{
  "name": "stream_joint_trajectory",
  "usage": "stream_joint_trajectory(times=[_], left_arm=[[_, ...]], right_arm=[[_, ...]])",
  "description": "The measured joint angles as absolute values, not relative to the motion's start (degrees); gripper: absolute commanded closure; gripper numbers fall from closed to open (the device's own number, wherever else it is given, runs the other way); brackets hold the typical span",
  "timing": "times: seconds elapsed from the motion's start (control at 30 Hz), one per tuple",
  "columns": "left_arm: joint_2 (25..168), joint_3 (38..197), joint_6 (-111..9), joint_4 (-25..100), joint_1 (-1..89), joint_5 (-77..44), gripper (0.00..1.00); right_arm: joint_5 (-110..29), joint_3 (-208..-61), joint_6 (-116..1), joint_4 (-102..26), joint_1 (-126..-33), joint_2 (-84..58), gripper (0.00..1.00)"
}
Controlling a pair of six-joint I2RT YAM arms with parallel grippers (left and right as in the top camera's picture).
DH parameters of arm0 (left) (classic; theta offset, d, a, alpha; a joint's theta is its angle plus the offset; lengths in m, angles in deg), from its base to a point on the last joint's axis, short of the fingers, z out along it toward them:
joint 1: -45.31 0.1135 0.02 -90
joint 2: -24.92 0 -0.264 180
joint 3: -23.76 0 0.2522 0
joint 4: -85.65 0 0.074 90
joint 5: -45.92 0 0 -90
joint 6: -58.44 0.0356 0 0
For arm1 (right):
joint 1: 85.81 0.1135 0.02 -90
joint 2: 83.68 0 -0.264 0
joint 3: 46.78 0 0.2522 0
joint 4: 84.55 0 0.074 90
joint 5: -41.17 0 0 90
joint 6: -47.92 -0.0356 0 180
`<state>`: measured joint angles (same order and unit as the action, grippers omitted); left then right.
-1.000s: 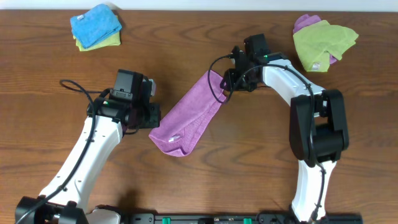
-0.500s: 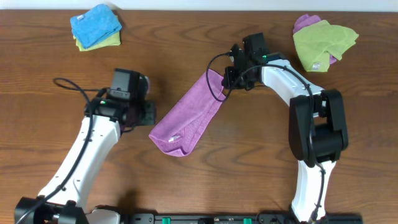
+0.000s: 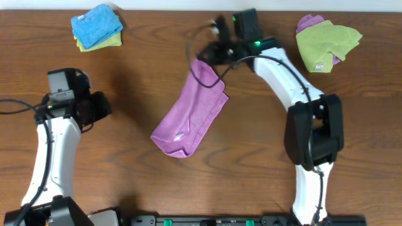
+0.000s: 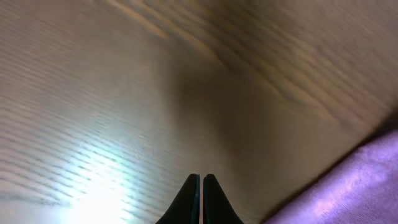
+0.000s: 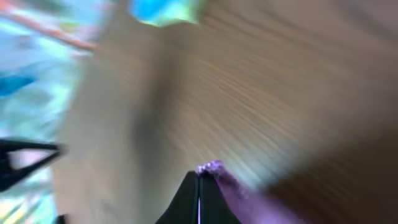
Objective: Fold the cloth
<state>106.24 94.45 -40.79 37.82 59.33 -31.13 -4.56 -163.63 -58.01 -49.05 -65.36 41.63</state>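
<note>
The cloth looks to be getting unfolded: one corner of the cloth (image 3: 191, 116) is pinched and raised. The next move calls for laying that corner down toward the far left so the cloth lies opened out, without dragging the whole piece along. On the left, the left gripper (image 3: 94, 108) hangs over bare table (image 3: 138, 182), clear of the cloth, its fingers pressed together on nothing, its arm rising from the near-left edge. The cloth lies mid-table as a long diagonal strip, near-left to far-right. At its far end the right gripper (image 3: 208, 55) is clamped on the corner, its arm reaching from the near right out and leftward.
</note>
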Motion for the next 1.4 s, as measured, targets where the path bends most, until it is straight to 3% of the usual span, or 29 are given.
stream_joint_trajectory(times=[0.03, 0.07, 0.1, 0.13, 0.23, 0.43, 0.5, 0.67, 1.0, 1.4], left_arm=[[106.24, 94.45, -40.77, 38.19, 59.79, -30.86, 0.94], [106.24, 94.45, -40.79, 38.37, 60.14, -30.56, 0.94], [106.24, 94.45, -40.79, 38.48, 60.27, -30.45, 0.94], [106.24, 94.45, -40.77, 38.50, 60.27, -30.27, 0.94], [106.24, 94.45, -40.77, 38.48, 60.25, -29.79, 0.94], [106.24, 94.43, -40.79, 38.72, 60.25, -28.63, 0.90], [106.24, 94.43, -40.94, 38.72, 60.25, -26.67, 0.90], [106.24, 94.43, -39.81, 38.63, 57.45, -21.49, 0.94], [106.24, 94.38, -35.94, 33.78, 40.03, -24.98, 0.94], [106.24, 94.38, -35.94, 31.68, 39.09, -24.79, 0.94]], right_arm=[[-2.83, -164.16, -58.14, -50.56, -64.38, 41.63, 0.50], [-0.97, -164.92, -57.96, -51.71, -62.91, 41.61, 0.53], [-0.21, -165.29, -57.79, -51.56, -61.82, 41.61, 0.49], [0.03, -165.47, -57.81, -50.40, -60.97, 41.61, 0.39], [-0.69, -165.42, -57.90, -44.96, -60.49, 41.63, 0.34], [-5.52, -165.42, -56.06, -31.19, -65.32, 41.63, 0.61], [-8.49, -165.38, -54.20, -25.60, -67.11, 41.63, 0.98], [-16.45, -165.38, -49.48, -15.43, -67.15, 41.61, 0.98], [-39.22, -165.36, -44.15, -5.86, -61.25, 35.84, 0.98], [-42.41, -153.23, -41.74, -19.30, -61.67, 34.97, 0.98]])
